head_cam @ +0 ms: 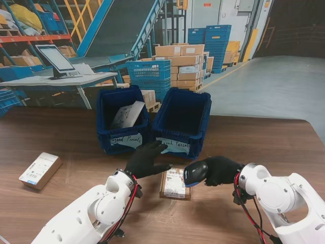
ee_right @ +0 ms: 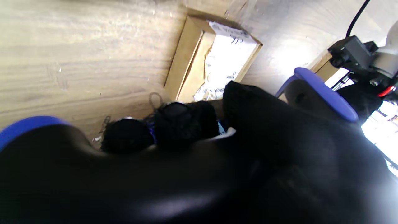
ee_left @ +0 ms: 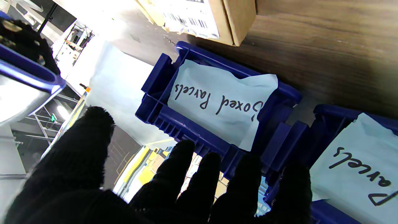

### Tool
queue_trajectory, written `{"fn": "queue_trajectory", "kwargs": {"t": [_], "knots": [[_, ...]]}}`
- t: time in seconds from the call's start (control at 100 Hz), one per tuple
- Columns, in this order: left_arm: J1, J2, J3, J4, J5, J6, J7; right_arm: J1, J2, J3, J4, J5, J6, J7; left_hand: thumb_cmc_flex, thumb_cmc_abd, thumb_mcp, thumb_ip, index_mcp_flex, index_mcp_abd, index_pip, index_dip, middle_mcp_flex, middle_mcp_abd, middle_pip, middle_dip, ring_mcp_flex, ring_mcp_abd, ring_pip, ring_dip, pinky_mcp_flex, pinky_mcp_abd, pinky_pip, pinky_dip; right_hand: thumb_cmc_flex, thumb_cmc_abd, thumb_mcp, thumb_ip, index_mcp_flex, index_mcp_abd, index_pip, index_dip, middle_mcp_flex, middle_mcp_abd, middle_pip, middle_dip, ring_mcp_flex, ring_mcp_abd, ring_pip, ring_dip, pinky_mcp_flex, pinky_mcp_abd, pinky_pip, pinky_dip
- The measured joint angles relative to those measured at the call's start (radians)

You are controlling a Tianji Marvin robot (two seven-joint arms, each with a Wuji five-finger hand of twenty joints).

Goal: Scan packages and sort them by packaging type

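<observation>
A small brown cardboard box (head_cam: 174, 183) with a white label lies flat on the wooden table (head_cam: 254, 147) in front of me; it also shows in the wrist views (ee_left: 199, 17) (ee_right: 211, 59). My right hand (head_cam: 222, 169) is shut on a black and blue barcode scanner (head_cam: 196, 173), whose head points at the box from the right. My left hand (head_cam: 146, 158) hovers open just left of the box, fingers spread (ee_left: 186, 174) toward the bins. Two blue bins stand behind: the left bin (head_cam: 122, 122) holds a white mailer (head_cam: 128, 115), the right bin (head_cam: 182, 122) carries a "Boxed Parcels" label (ee_left: 217, 102).
A second labelled cardboard box (head_cam: 40, 170) lies on the table at the far left. Beyond the table are a grey desk with a monitor (head_cam: 55, 60), stacked cartons (head_cam: 185, 66), blue crates and a conveyor.
</observation>
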Motion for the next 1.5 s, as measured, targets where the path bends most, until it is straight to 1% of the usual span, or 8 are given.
{"fn": "queue_trajectory", "kwargs": {"t": [0.16,0.41,0.59,0.78,1.13,1.32,1.5], "knots": [[-0.001,0.000,0.001,0.003,-0.005,-0.011,0.001,0.036,0.007,-0.039,0.041,0.027,-0.001,0.036,0.000,0.000,0.000,0.000,0.000,0.000,0.000,0.000,0.000,0.000,0.000,0.000,0.000,0.000,0.000,0.000,0.000,0.000,0.000,0.000,0.000,0.000,0.000,0.000,0.000,0.000,0.000,0.000,0.000,0.000,0.000,0.000,0.000,0.000,0.000,0.000,0.000,0.000,0.000,0.000],[0.003,0.000,-0.008,0.003,-0.004,-0.019,-0.003,0.079,0.014,-0.094,0.089,0.048,-0.010,0.052,0.000,0.000,0.000,0.000,0.000,-0.001,0.000,0.000,0.000,0.000,0.000,0.000,0.000,0.000,0.000,0.000,0.000,0.000,0.000,-0.001,0.000,0.001,0.001,0.000,0.000,0.000,0.000,0.000,0.000,0.000,0.000,0.000,0.000,0.000,0.000,0.000,0.000,-0.001,0.000,0.000],[0.008,0.002,-0.015,0.003,-0.005,-0.029,-0.008,0.112,0.014,-0.140,0.140,0.053,-0.015,0.047,0.000,0.000,0.000,0.000,0.000,-0.001,0.000,0.000,0.000,0.000,0.000,0.000,0.000,0.000,0.000,0.000,0.000,0.000,0.000,-0.001,0.000,0.001,0.002,0.000,0.000,0.000,0.000,0.000,0.000,0.000,0.000,0.000,0.000,0.000,0.000,0.000,0.000,-0.001,0.000,0.000],[0.013,0.003,-0.019,0.003,-0.015,-0.035,-0.012,0.140,0.013,-0.185,0.200,0.041,-0.040,-0.002,0.000,0.000,0.000,0.000,0.000,-0.002,0.000,0.000,0.000,0.000,0.000,0.000,0.000,0.000,0.000,0.000,0.000,0.000,0.000,-0.001,0.000,0.001,0.002,0.000,0.000,0.000,0.000,-0.001,0.000,0.000,0.000,0.000,0.000,0.000,0.000,0.000,0.000,-0.001,0.000,0.000],[0.019,0.009,-0.025,-0.002,-0.014,-0.034,-0.034,0.159,0.011,-0.200,0.246,0.049,-0.056,-0.001,0.000,0.000,0.000,0.000,0.000,-0.002,0.000,0.000,0.000,0.000,0.000,0.000,0.000,0.000,0.000,0.000,0.000,0.000,0.000,-0.001,0.000,0.007,0.002,0.000,0.000,0.000,0.003,-0.008,0.000,0.000,0.000,0.000,0.000,0.000,0.000,0.000,0.000,-0.002,0.000,0.000],[0.018,0.012,-0.024,-0.005,-0.012,-0.035,-0.043,0.163,0.011,-0.202,0.255,0.051,-0.056,-0.003,0.000,0.000,0.000,0.000,0.000,-0.002,0.000,0.000,0.000,0.000,0.000,0.000,0.000,0.000,0.000,0.000,0.000,0.000,0.000,-0.001,0.000,0.008,0.002,0.000,0.000,0.000,0.005,-0.008,0.000,0.000,0.000,0.000,0.000,0.000,0.000,0.000,0.000,-0.002,0.000,0.000],[0.016,0.018,-0.025,-0.012,-0.004,-0.035,-0.068,0.163,0.010,-0.202,0.259,0.053,-0.061,-0.008,0.000,0.000,0.000,0.000,0.000,-0.002,0.000,0.000,0.000,0.000,0.000,0.000,0.000,0.000,0.000,0.000,0.000,0.000,0.000,-0.001,0.000,0.008,0.002,0.000,0.000,0.000,0.005,-0.009,0.000,0.000,0.000,0.000,0.000,0.000,0.000,0.000,0.000,-0.002,0.000,0.000]]}}
